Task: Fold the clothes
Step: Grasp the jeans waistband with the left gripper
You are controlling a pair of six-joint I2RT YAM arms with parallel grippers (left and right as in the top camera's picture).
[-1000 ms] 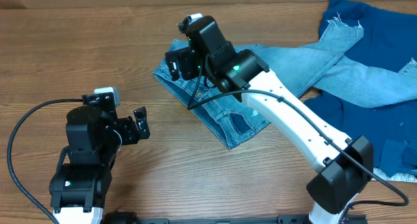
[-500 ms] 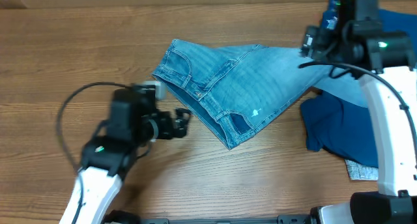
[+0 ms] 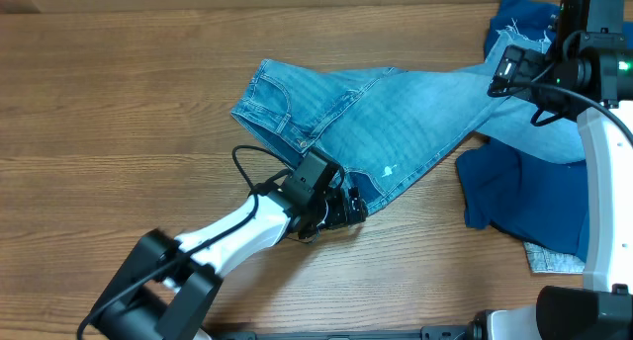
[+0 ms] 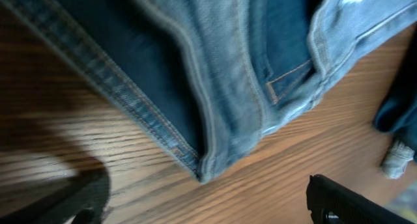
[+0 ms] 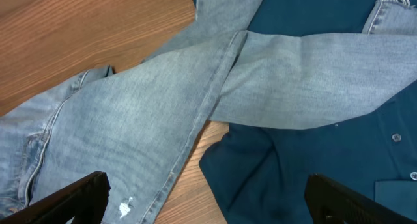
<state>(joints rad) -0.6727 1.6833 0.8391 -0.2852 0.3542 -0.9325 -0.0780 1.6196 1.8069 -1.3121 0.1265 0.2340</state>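
Observation:
The clothes, light-wash blue jeans (image 3: 376,123), lie flat across the middle of the table. The waist is at the left and the legs run right onto a dark blue garment (image 3: 524,192). My left gripper (image 3: 352,210) is open at the jeans' near corner, low over the wood. In the left wrist view the stitched corner (image 4: 203,165) lies just ahead of the open gripper (image 4: 208,211), apart from both fingers. My right gripper (image 3: 506,75) hangs open above the legs. In the right wrist view it (image 5: 208,204) holds nothing, above the jeans (image 5: 150,113) with their whitish spot (image 5: 126,204).
The dark blue garment (image 5: 313,165) fills the right side under the frayed leg ends (image 3: 514,34). A small pale grey cloth (image 3: 554,258) lies at its near edge, and shows in the left wrist view (image 4: 394,160). Bare wood lies left of the jeans and in front of them.
My left arm has swung from the table's left side to the jeans' near corner. My right arm left the waist a second ago, went to the far right and has shifted slightly since.

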